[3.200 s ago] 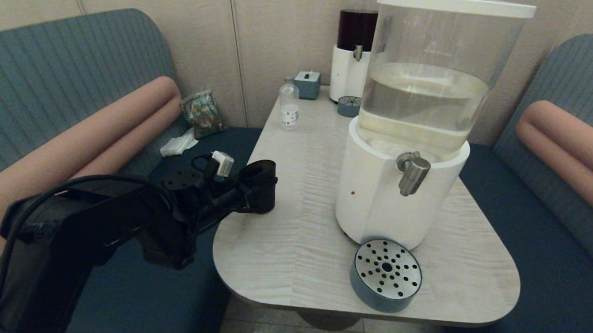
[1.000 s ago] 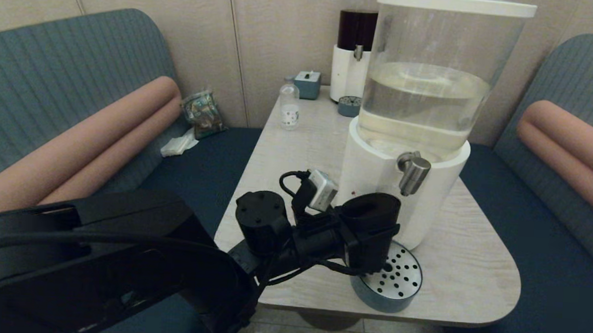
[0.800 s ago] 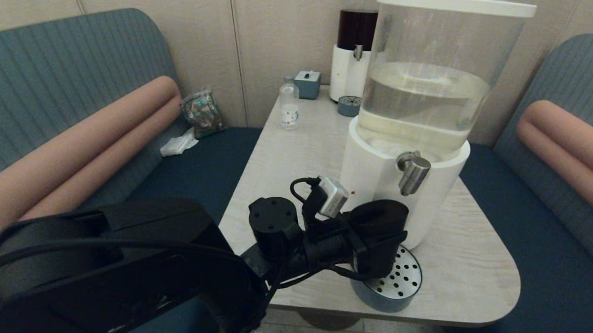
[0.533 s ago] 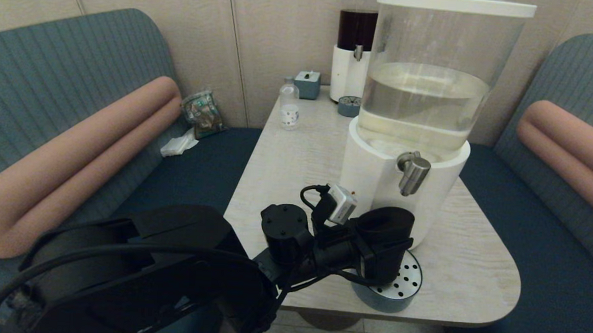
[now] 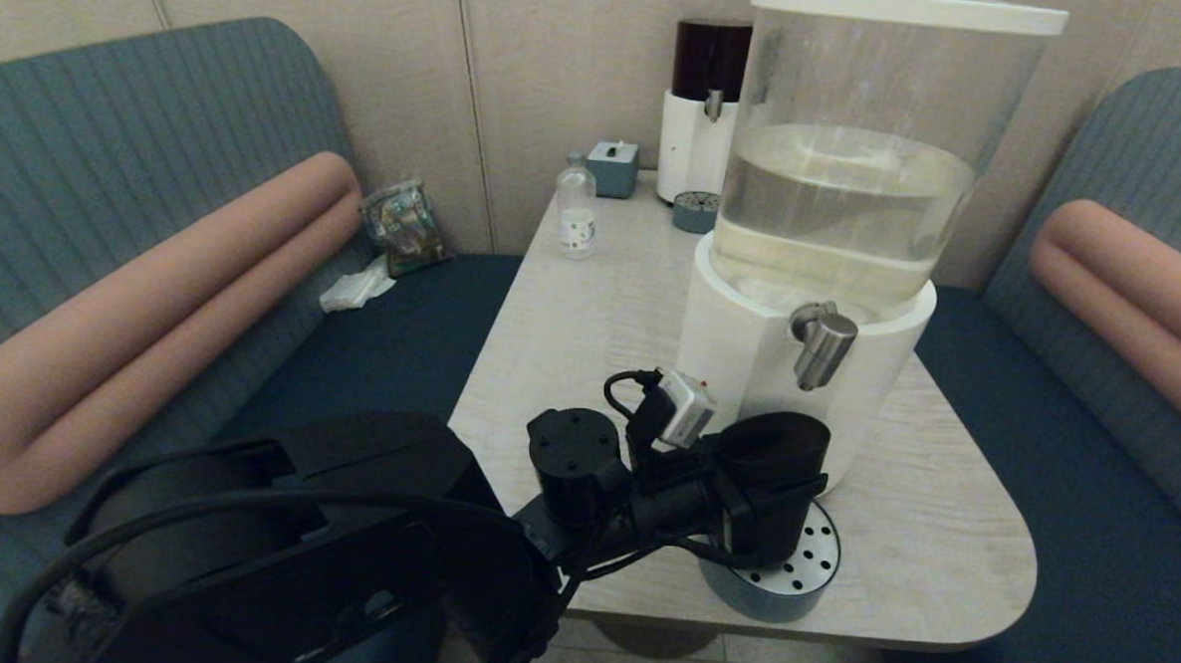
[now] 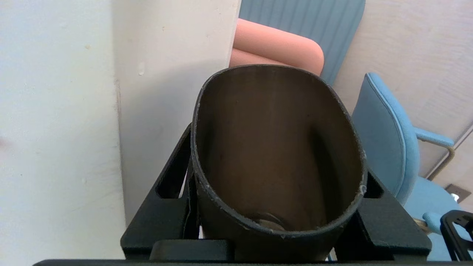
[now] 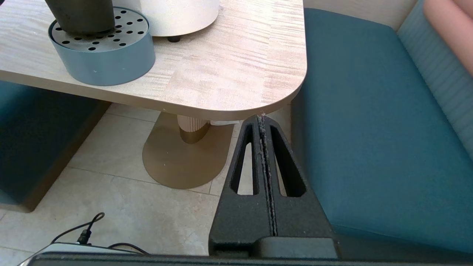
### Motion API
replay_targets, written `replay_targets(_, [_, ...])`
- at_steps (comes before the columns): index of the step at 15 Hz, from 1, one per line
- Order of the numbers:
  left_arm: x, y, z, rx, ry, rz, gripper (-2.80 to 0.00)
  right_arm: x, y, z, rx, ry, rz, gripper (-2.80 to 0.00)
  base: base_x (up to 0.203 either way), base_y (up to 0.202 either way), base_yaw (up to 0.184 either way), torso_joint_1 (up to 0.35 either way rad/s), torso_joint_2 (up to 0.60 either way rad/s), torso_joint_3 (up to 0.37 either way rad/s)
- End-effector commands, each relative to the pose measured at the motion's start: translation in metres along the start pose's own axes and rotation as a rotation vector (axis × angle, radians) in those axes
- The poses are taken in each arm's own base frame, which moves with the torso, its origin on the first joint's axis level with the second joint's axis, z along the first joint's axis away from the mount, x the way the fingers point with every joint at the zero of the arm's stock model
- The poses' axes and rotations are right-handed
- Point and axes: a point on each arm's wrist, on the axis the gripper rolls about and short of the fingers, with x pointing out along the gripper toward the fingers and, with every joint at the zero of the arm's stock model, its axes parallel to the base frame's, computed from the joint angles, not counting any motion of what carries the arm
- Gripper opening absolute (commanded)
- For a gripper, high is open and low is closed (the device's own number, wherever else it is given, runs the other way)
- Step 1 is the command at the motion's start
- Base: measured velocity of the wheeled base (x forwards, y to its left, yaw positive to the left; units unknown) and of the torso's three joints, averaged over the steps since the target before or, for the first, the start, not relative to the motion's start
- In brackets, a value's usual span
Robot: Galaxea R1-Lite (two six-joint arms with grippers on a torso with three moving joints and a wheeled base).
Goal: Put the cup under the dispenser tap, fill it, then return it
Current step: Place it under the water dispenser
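Note:
The cup (image 5: 773, 449), a dark smoky-brown tumbler, stands upright with its base on the perforated steel top of the blue-grey drip tray (image 5: 804, 570). My left gripper (image 5: 764, 508) is shut on it, fingers on both sides of its wall. The brushed-steel dispenser tap (image 5: 824, 347) sticks out of the big white-based dispenser (image 5: 747, 398), above the cup's rim and slightly to its right. The left wrist view looks into the cup (image 6: 273, 147), which holds no liquid, between the left gripper's (image 6: 273, 192) fingers. My right gripper (image 7: 263, 120) is parked, shut and empty, below the table's front right corner.
The right wrist view shows the cup's base (image 7: 81, 16) on the drip tray (image 7: 107, 62) near the table edge (image 7: 229, 107). At the back stand a dark-liquid dispenser (image 5: 705, 97), a small clear bottle (image 5: 576, 211) and a blue-grey tissue box (image 5: 613, 168). Benches flank the table.
My left arm has carried the cup from the table's left edge rightward onto the drip tray in front of the big dispenser. In the last half second it shifted only slightly right.

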Motion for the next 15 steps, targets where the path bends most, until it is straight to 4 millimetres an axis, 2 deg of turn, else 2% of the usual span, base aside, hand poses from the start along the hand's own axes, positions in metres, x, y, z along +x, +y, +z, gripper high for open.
replay_targets(1, [0.0001,0.0001,-0.0001,0.002,-0.005,-0.003,0.00,-0.0001,0.0000,0.0000,-0.001,-0.002,0.001,-2.80,0.000,0.000,0.000,0.000,0.00,0.000])
replay_targets(11, [-0.0001,-0.0004,0.0015,0.003,-0.008,-0.004,0.00,-0.0001,0.0000,0.0000,-0.001,-0.002,0.001,-2.80,0.000,0.000,0.000,0.000,0.00,0.000])
replay_targets(15, [0.0024,-0.0076,-0.0007,-0.003,-0.002,-0.019,0.00,-0.0001,0.0000,0.0000,-0.001,-0.002,0.001,-2.80,0.000,0.000,0.000,0.000,0.00,0.000])
